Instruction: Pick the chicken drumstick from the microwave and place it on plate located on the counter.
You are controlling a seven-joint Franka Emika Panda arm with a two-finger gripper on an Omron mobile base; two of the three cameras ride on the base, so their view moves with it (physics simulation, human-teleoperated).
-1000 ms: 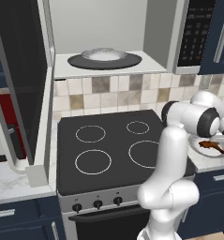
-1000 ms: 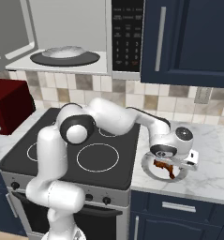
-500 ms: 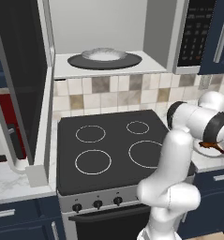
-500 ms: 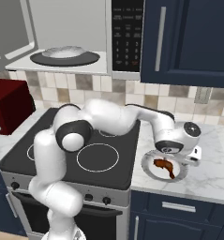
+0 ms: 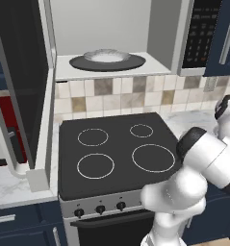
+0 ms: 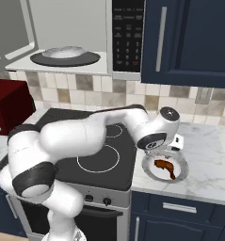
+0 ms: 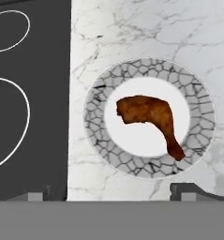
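Arm bent low over the plate, gripper open

The gripper [image 6: 166, 153] hangs empty, jaws wide, above the drumstick [image 7: 151, 118], which lies on the plate [image 7: 100, 101] on the surface [image 7: 132, 33] directly below it.

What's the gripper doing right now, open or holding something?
Gripper: open, holding nothing; the chicken drumstick lies on the plate below it.

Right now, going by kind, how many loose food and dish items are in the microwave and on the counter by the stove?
Drumstick, lying on the plate: 1
Plate on the counter: 1
Dish on the microwave turntable: 1
Total: 3
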